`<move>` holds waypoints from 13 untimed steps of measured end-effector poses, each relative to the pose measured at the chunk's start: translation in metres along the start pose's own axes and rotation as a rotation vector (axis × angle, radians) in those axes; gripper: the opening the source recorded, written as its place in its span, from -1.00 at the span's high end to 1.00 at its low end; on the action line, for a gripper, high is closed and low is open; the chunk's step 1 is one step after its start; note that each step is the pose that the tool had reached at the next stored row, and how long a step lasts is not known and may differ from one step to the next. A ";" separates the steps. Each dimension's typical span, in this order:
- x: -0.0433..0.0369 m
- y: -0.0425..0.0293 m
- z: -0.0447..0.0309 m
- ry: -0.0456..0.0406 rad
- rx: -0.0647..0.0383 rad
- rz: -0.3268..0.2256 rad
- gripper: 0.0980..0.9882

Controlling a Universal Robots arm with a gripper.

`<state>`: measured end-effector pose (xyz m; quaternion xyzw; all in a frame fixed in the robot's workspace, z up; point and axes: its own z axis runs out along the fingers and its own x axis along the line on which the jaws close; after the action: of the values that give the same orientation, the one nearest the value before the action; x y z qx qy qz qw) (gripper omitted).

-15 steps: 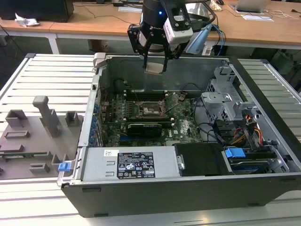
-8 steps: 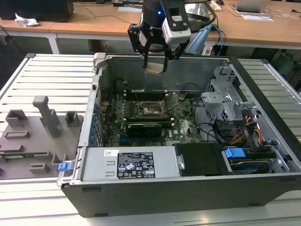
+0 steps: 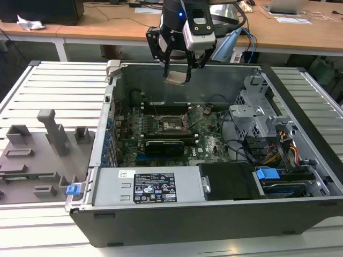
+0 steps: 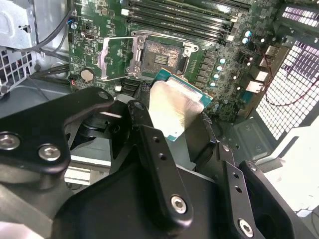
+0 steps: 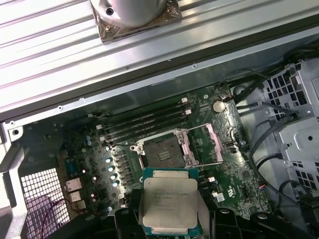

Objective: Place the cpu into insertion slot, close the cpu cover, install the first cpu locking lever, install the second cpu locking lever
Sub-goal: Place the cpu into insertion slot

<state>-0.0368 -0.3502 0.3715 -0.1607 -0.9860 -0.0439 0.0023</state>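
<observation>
At the exterior view's top middle, the claw (image 3: 177,70) grips the cpu (image 3: 177,78), which may tilt and miss the slot (image 3: 172,124).

A lab or workshop: an open desktop computer case (image 3: 214,219) lies on a slatted aluminium bench (image 3: 59,91), grey fixture blocks (image 3: 51,128) beside the case, wooden desks (image 3: 107,32) with papers (image 3: 293,20) behind it.

Cpu (image 5: 171,201) in pincer (image 3: 177,74), above case (image 3: 161,225); cpu cover (image 5: 215,144) beside insertion slot (image 5: 162,152).
</observation>
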 end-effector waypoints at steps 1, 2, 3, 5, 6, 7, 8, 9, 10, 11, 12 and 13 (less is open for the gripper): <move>0.0000 0.0000 0.0000 -0.0003 0.000 0.004 0.03; 0.0000 0.0000 0.0000 -0.0007 0.000 0.009 0.03; 0.0000 0.0000 0.0001 -0.0011 0.000 0.014 0.03; 0.0000 0.0000 0.0001 -0.0019 0.000 0.022 0.03; 0.0000 0.0000 0.0001 -0.0025 -0.001 0.029 0.03; 0.0000 0.0000 0.0001 -0.0029 -0.001 0.034 0.03; 0.0000 0.0000 0.0001 -0.0032 -0.001 0.038 0.03; 0.0000 0.0000 0.0001 -0.0038 -0.001 0.045 0.03; 0.0000 0.0000 0.0002 -0.0043 -0.001 0.050 0.03; 0.0000 0.0000 0.0002 -0.0047 -0.001 0.055 0.03; 0.0000 0.0000 0.0002 -0.0051 -0.001 0.060 0.03; 0.0000 0.0000 0.0002 -0.0055 -0.001 0.064 0.03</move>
<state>-0.0368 -0.3502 0.3713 -0.1924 -0.9803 -0.0440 0.0009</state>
